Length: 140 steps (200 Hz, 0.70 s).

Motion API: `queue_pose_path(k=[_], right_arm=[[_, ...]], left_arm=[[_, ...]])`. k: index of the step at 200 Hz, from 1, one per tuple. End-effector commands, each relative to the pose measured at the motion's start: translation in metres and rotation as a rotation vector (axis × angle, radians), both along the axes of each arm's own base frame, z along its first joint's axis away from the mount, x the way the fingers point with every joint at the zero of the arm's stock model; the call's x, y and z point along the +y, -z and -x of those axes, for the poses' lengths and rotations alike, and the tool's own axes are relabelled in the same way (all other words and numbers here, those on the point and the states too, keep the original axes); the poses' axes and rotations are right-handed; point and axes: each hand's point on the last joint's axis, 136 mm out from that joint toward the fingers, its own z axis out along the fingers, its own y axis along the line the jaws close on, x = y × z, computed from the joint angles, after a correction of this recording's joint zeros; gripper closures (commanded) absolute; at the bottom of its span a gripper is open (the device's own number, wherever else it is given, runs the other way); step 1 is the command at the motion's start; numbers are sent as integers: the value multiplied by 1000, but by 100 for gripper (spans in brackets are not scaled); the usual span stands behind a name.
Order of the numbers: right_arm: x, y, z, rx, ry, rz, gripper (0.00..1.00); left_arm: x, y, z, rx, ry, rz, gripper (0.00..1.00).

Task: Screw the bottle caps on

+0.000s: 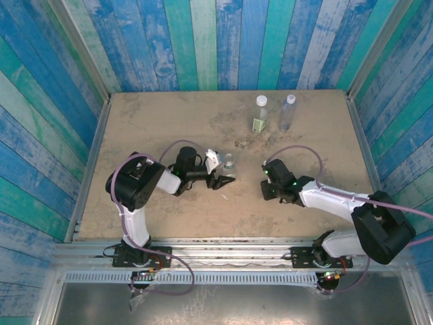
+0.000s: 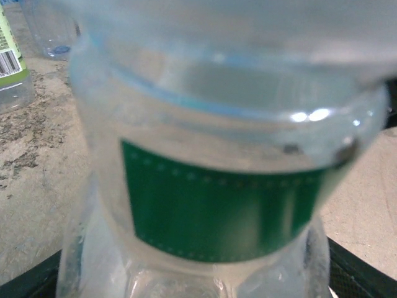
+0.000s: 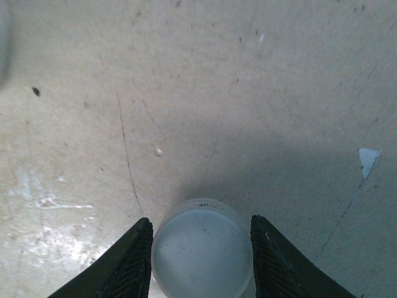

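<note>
My left gripper [image 1: 222,170] is shut on the short clear bottle [image 1: 229,163], which stands upright mid-table. In the left wrist view the bottle's green label [image 2: 217,217] sits close between my dark fingers [image 2: 363,273]. My right gripper [image 1: 266,187] hangs low over the table to the right. In the right wrist view a white bottle cap [image 3: 201,257] is held just above the table, and the gripper [image 3: 200,239] has both black fingers against its sides. The taller bottle with the pale green label [image 1: 260,115] and the blue-tinted bottle [image 1: 287,112] stand at the back, each with a white cap on.
Blue and green plank walls close in the table [image 1: 155,128] on three sides. A small white scrap [image 3: 368,158] lies on the surface right of the cap. The taller bottle's barcode label [image 2: 9,62] stands behind and to the right of the held bottle.
</note>
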Motion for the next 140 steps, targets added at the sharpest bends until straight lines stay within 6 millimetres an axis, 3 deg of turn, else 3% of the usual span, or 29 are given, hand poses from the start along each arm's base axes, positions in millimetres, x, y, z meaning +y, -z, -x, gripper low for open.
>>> queue_pose_path(k=[1,78,121,140], right_arm=[[7,-19,-3,-9,-24,-13,57],[36,-78,-20,-34,-117,-67,57],[41,-89,-26,-50,-142,-63,56],[41,-88,-27,-49,-141,-62,56]], left_arm=[[-5,12,6,26,39,-18,25],[-9,13,9,30,53,-19,31],[-5,2,11,-19,32,15,8],[-2,-4,11,-51,6,41,4]])
